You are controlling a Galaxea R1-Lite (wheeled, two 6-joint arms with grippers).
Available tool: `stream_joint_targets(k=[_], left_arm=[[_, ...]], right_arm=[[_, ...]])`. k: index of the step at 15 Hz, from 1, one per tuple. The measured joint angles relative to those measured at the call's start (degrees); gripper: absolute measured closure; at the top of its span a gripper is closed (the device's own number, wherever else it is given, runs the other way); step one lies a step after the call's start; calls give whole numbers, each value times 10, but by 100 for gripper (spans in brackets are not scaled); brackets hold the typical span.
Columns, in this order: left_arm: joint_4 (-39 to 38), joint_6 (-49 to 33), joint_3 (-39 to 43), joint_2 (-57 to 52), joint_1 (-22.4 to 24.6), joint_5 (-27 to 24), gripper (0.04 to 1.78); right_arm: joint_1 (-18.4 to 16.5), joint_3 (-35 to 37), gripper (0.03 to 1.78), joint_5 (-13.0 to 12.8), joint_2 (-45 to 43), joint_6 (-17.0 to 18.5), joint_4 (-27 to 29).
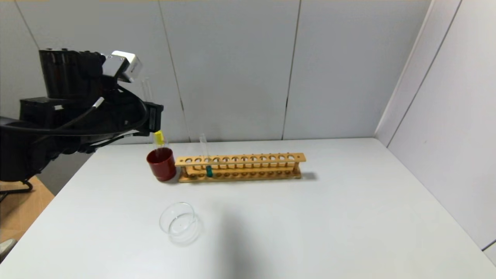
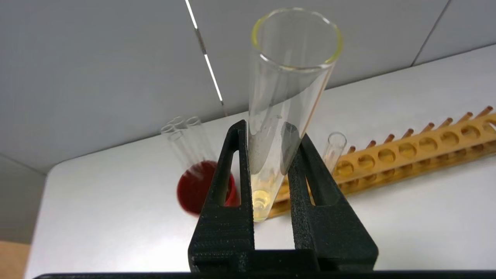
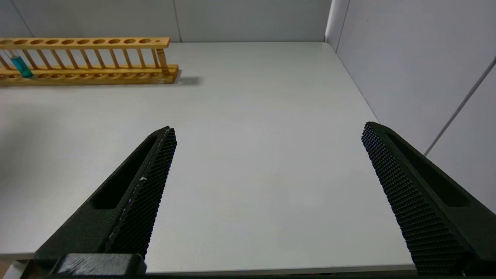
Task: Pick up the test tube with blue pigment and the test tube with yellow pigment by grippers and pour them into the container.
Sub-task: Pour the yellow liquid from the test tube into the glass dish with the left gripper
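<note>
**Inspector:** Start at the left. What is the left pincer [image 2: 271, 135] doing?

**Assistant:** It is pinching the test tube with yellow pigment [image 2: 279, 116] at mid-length. The tube stands near upright, mouth up, with the yellow liquid at its rounded bottom. It hangs above the red cup [image 1: 161, 164], at the left end of the wooden rack [image 1: 240, 167].

**Inspector:** And the relation that governs the pour?

**Assistant:** The container [image 1: 179, 223] sits on the surface [image 1: 310, 224], nearer the robot than the cup and slightly to its right, well apart from the held tube. I judge the arm must bring the tube toward the robot and lower it, then tip its long axis so the mouth comes over the dish.

**Inspector:** Which arm is nearer the dish?

**Assistant:** The left, by the head view.

**Inspector:** The other tube?

**Assistant:** The test tube with blue pigment [image 1: 206, 159] stands upright in the rack, toward its left end.

**Inspector:** The right side?

**Assistant:** The right pincer [image 3: 267, 155] is spread wide and empty over bare surface, right of the rack. It does not show in the head view.

**Inspector:** Anything obscured?

**Assistant:** The left pincer's fingertips are hidden behind the arm in the head view. The colourless tubes [image 2: 180, 135] in the cup are faint, so I cannot count them with certainty. The dish is out of both wrist views.
</note>
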Motion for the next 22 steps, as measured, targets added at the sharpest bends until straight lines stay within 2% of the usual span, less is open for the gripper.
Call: stream_joint_targets(k=[8, 13, 18, 20, 22], left_arm=[[-11, -2, 203, -181, -10, 3, 151], [-33, -17, 249, -225, -3, -14, 151], [-27, 15, 253, -213, 31, -161, 151], [-24, 69, 257, -200, 69, -202, 151], [-23, 150, 252, -176, 127, -254, 151]], right_arm=[[0, 0, 6, 0, 0, 0, 0], [0, 0, 6, 0, 0, 0, 0], [0, 0, 6, 0, 0, 0, 0], [0, 0, 6, 0, 0, 0, 0], [0, 0, 6, 0, 0, 0, 0]])
